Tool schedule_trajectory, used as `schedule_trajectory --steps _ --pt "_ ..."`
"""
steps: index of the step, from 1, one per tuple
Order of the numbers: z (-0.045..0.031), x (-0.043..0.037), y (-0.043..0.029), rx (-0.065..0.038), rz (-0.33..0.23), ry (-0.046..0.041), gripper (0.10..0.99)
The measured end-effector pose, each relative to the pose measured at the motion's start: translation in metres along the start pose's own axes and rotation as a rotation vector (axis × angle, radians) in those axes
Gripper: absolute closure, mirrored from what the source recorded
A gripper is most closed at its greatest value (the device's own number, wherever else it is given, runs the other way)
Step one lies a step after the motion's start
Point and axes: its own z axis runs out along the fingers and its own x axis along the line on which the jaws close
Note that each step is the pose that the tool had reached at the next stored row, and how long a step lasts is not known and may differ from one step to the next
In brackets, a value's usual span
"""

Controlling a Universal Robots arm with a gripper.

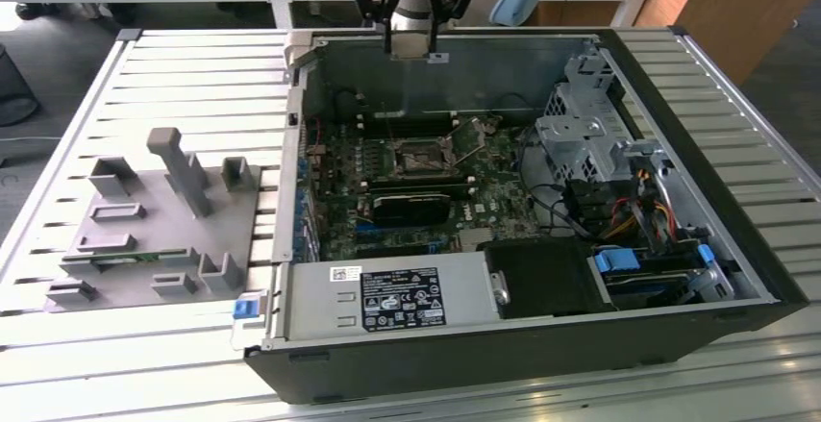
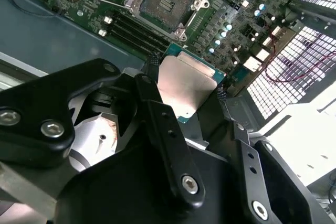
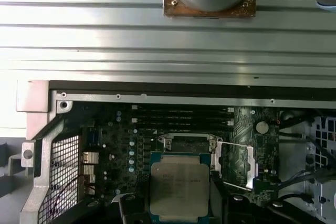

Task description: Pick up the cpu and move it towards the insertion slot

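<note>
My gripper (image 1: 413, 30) hangs above the far wall of the open computer case, shut on the cpu (image 1: 414, 45), a small pale metal square. In both wrist views the cpu (image 2: 186, 85) (image 3: 179, 188) sits flat between my black fingers (image 2: 157, 114), its silver top facing the cameras. The insertion slot (image 1: 420, 157) lies on the motherboard in the middle of the case, with a shiny frame and a dark centre. In the second wrist view the insertion slot (image 2: 165, 1) lies just beyond the chip's far edge; in the first wrist view the insertion slot (image 3: 189, 144) peeks out behind it.
The case (image 1: 718, 249) lies open on a slatted metal table (image 1: 192, 86). A long black card (image 1: 413, 206) sits below the slot, a power supply (image 1: 385, 299) at the near wall, and a drive cage with cables (image 1: 590, 143) on the exterior view's right. A grey plastic fixture (image 1: 154, 220) stands outside on the left.
</note>
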Motion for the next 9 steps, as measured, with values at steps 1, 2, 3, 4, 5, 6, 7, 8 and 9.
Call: schedule_trajectory --steps 1,2,3,4,5,6,7,8,9 --pt "0.0000 -0.0008 0.0004 0.000 0.000 -0.0001 0.545" --pt "0.0000 -0.0020 0.0006 0.000 0.000 -0.0002 0.545" --pt "0.0000 -0.0035 0.0008 0.000 0.000 -0.0002 0.545" --pt "0.0001 -0.0053 0.0010 0.000 0.000 -0.0003 0.545" --pt "0.0001 -0.0071 0.0012 -0.001 0.000 -0.0004 0.545" --pt "0.0001 -0.0088 0.0013 -0.001 0.000 -0.0004 0.545" --pt "0.0001 -0.0106 0.0014 -0.001 0.000 -0.0005 0.545" --pt "0.0001 -0.0125 0.0015 -0.001 0.000 -0.0007 0.545" --pt "0.0001 -0.0141 0.0016 -0.001 0.000 -0.0010 0.545"
